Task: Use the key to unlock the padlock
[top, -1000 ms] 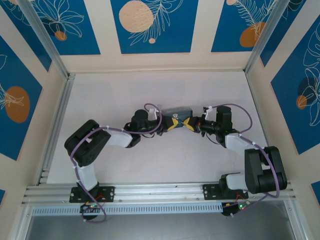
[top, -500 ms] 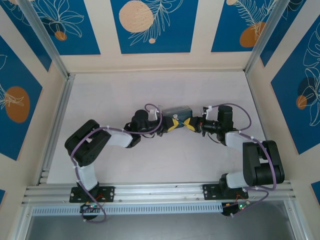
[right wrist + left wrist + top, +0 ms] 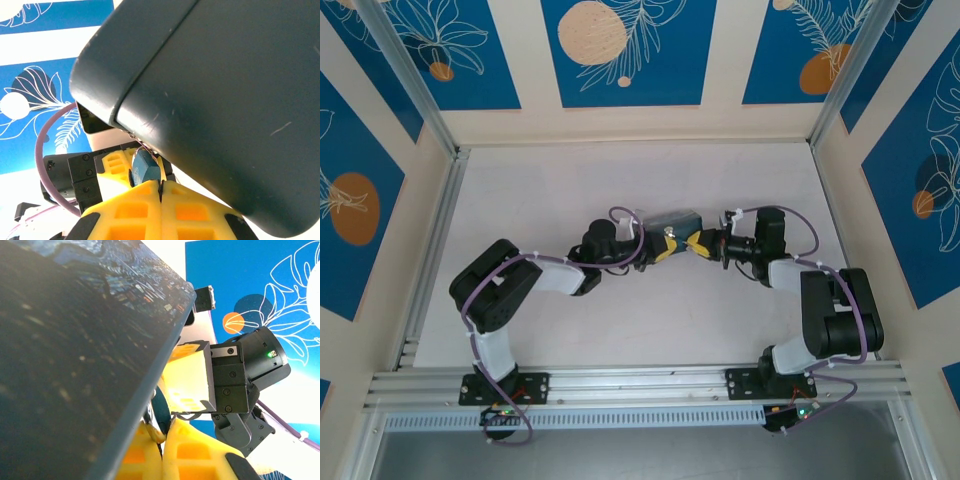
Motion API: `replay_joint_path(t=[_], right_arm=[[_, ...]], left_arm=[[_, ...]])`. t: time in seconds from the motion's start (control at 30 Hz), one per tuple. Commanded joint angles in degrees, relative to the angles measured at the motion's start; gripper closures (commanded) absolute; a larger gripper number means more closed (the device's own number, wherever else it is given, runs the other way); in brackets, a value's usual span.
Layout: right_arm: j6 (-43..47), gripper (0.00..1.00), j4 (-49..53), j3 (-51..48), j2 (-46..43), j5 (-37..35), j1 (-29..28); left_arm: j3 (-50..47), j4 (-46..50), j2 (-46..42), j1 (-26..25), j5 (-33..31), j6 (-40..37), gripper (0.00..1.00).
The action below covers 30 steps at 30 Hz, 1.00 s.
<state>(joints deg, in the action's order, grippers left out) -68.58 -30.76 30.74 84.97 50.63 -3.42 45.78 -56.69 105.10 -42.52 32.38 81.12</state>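
1. Tin (image 3: 675, 221): crowds both jaws; make small moves.
2. Left jaws: closed on the padlock's (image 3: 145, 169) brass end; brace it firmly.
3. Right jaws: pressed together at its blue body; twist gently, without pulling.
4. Padlock: between both tips, beside the tin.
5. The key: hidden; seating unclear.

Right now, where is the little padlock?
In the right wrist view, the padlock sits at the tip of the right claw, just under the dark tin.
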Motion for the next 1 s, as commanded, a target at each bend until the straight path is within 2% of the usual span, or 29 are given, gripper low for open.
replay_joint_path(t=[0.0,0.2,0.6,0.63,0.77,0.87,0.97], right_arm=[[0.53,1.00,1.93,2.78,-0.26,5.62,-3.00],[0.81,1.00,2.95,3.41,0.81,5.45,-3.62],[4.73,1.00,8.32,2.65,0.99,0.56,-3.48],[4.71,1.00,8.35,2.30,1.08,0.11,-3.31],[4.41,1.00,7.72,1.56,1.09,-0.63,-3.17],[4.41,1.00,7.65,1.43,1.10,-1.10,-3.14],[4.50,1.00,7.76,1.49,1.39,-1.24,-3.11]], left_arm=[[1.47,-7.55,-0.42,-2.13,5.59,-0.10,1.00],[1.42,-7.61,-0.26,-2.08,5.53,-0.21,1.00],[-0.80,-6.84,-2.09,-1.78,3.67,-1.01,0.99],[-1.35,-7.11,-2.56,-1.73,3.33,-1.13,0.93],[-3.25,-6.62,-5.96,-1.42,1.70,-2.12,0.53],[-4.52,-4.13,-9.19,-0.78,0.49,-3.38,0.33],[-5.34,0.24,-12.71,-0.22,-0.89,-5.17,0.20]])
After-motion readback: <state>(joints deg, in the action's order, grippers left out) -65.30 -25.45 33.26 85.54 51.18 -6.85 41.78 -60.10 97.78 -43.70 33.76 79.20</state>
